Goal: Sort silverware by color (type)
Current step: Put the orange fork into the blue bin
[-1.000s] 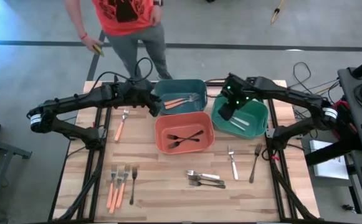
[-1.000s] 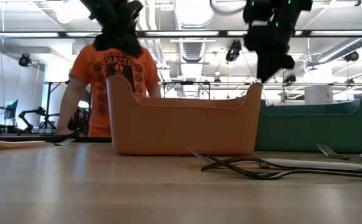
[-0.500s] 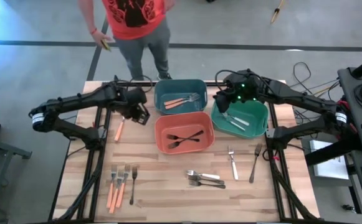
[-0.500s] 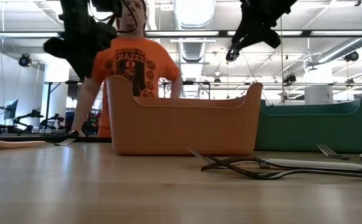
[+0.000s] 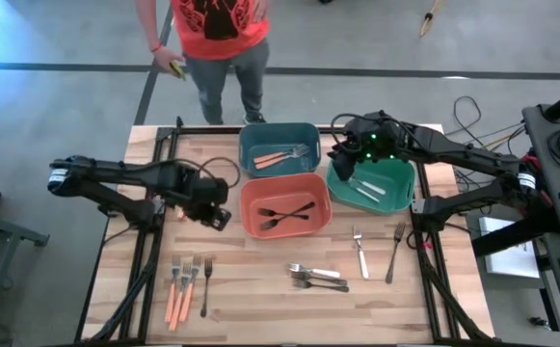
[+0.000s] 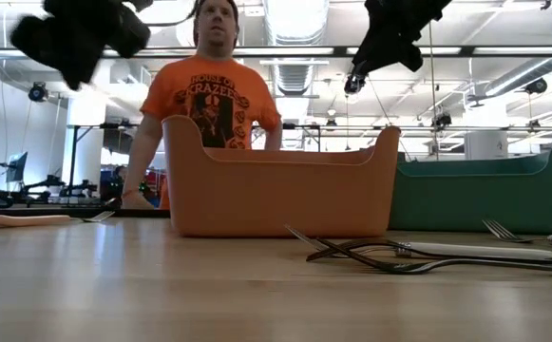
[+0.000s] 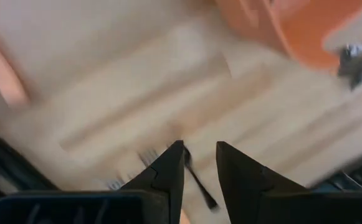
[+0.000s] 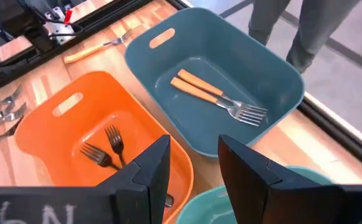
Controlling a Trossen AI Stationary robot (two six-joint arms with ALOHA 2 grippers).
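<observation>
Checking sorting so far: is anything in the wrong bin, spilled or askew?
Nothing stands out. The teal bin holds only orange-handled forks, the orange bin only black forks, and the green bin silver pieces. All bins sit upright; the unsorted silverware lies on the table.

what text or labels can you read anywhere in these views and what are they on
"HOUSE OF KRAZEES" in black letters on the person's orange T-shirt, seen in the low view.
Smaller print under the black graphic on that shirt: too small to read.
White marks on the right gripper's dark housing in the right wrist view: cut off by the picture's edge, not readable.
No readable text on the teal bin, the orange bin, the green bin or the silverware.
</observation>
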